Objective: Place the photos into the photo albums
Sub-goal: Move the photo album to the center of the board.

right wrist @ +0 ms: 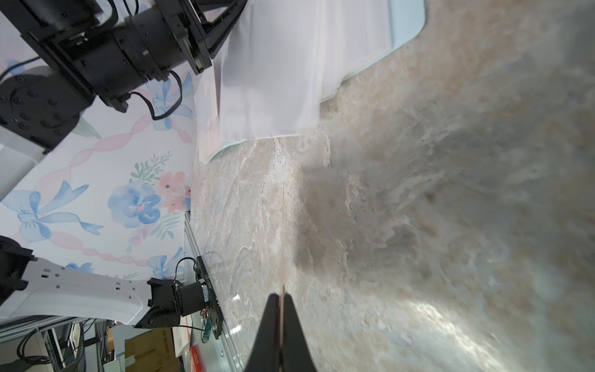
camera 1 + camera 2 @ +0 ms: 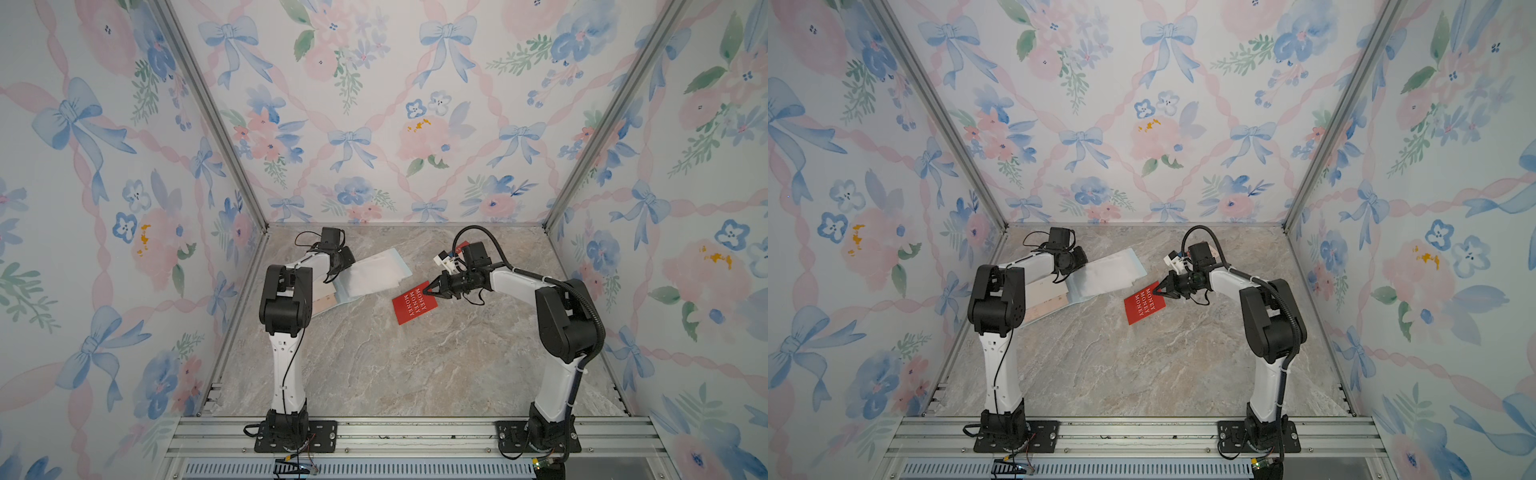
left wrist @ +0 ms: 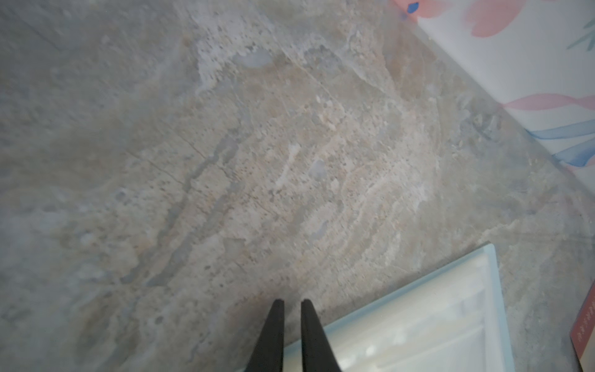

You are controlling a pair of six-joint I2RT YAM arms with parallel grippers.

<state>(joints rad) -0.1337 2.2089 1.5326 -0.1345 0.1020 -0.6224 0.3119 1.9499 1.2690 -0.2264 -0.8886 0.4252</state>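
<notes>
Right claw point(image 2: 428, 289) pinches the red photo point(image 2: 414, 306) by one corner (long axis slanting away below the tips); open photo album point(image 2: 376, 272) lies just ahead of the tips, nearer the left arm point(image 2: 286, 353).

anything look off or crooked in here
The photo album lies open and askew to the table edges, with its pages fanned. The red card sits tilted in the right gripper, pinched at one corner.
</notes>
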